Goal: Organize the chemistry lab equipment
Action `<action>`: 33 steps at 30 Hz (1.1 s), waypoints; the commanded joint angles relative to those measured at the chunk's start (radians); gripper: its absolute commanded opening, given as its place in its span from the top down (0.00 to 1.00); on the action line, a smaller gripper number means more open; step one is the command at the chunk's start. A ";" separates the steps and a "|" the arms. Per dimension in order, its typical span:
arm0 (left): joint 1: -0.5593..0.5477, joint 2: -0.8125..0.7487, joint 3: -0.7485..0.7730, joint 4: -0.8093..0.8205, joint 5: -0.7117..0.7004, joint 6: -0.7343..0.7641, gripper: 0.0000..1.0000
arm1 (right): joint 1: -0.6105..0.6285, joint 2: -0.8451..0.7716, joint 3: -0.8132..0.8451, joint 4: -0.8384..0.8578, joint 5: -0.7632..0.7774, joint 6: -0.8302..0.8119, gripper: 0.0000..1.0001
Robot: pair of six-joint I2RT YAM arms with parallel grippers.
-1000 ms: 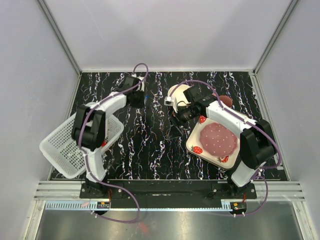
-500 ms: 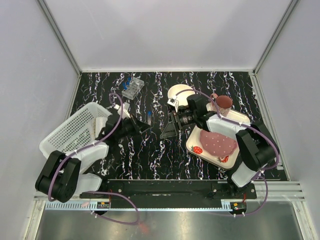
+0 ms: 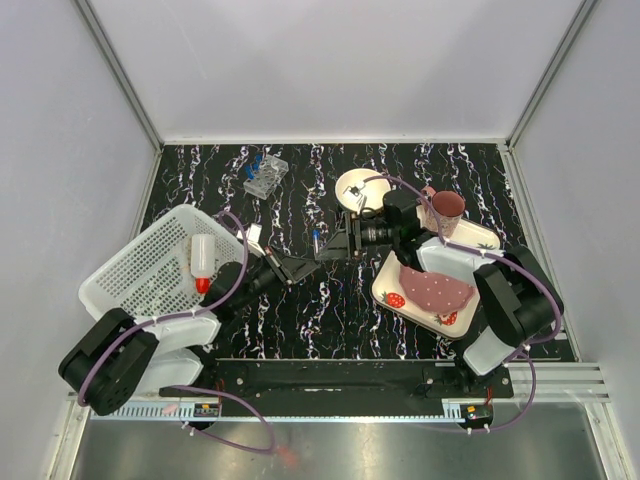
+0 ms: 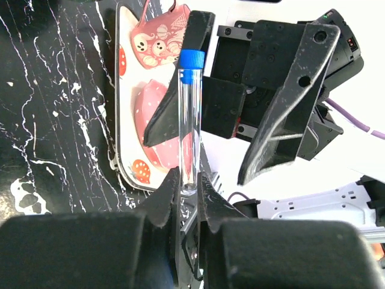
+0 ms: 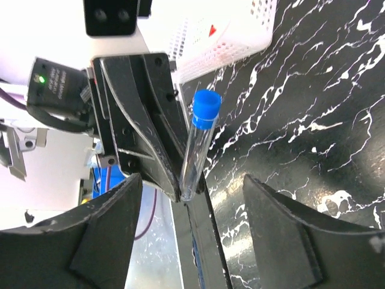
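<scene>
My left gripper (image 3: 303,266) is shut on the bottom of a thin clear blue-capped tube (image 3: 315,238) and holds it upright above the table; the grip shows in the left wrist view (image 4: 187,183). My right gripper (image 3: 335,246) is open and empty and faces the tube (image 5: 194,153), which stands out in front of its spread fingers (image 5: 108,235). The white squeeze bottle with the red cap (image 3: 202,263) lies in the white basket (image 3: 140,270). The small clear tube rack (image 3: 265,176) stands at the back left with blue-capped tubes in it. No pipettes or wooden sticks show.
A white bowl with a yellow rim (image 3: 357,187) sits behind the right gripper. A pink mug (image 3: 447,208) and a strawberry-printed plate (image 3: 400,296) lie under the right arm. The basket fills the left edge of the black marbled table (image 3: 340,310).
My left arm rose from the rack at the back to a raised pose, carrying a tube rightward toward the right gripper. The right gripper turned to face it. The basket and bottle became uncovered.
</scene>
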 commanded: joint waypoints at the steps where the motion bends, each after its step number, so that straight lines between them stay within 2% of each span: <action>1: -0.026 0.020 -0.028 0.186 -0.093 -0.063 0.95 | -0.031 -0.061 -0.005 0.062 0.059 0.051 0.34; 4: -0.041 0.027 -0.032 0.188 -0.110 -0.066 0.95 | -0.038 -0.054 -0.005 0.067 0.051 0.066 0.43; 7: -0.052 0.035 -0.034 0.192 -0.125 -0.067 0.95 | -0.038 -0.045 -0.002 0.091 0.030 0.096 0.48; 20: -0.087 0.055 0.007 0.211 -0.154 -0.077 0.94 | -0.031 0.015 0.012 0.117 -0.021 0.158 0.52; 24: -0.096 0.058 0.030 0.200 -0.161 -0.077 0.94 | -0.021 0.018 0.016 0.125 -0.030 0.161 0.59; 25: -0.099 0.058 0.032 0.198 -0.162 -0.076 0.94 | -0.021 0.018 0.016 0.126 -0.034 0.161 0.64; 31: -0.115 0.072 0.044 0.197 -0.170 -0.076 0.93 | -0.018 0.018 0.022 0.128 -0.044 0.159 0.71; 33: -0.119 0.077 0.047 0.198 -0.170 -0.077 0.91 | -0.018 0.018 0.022 0.133 -0.047 0.159 0.77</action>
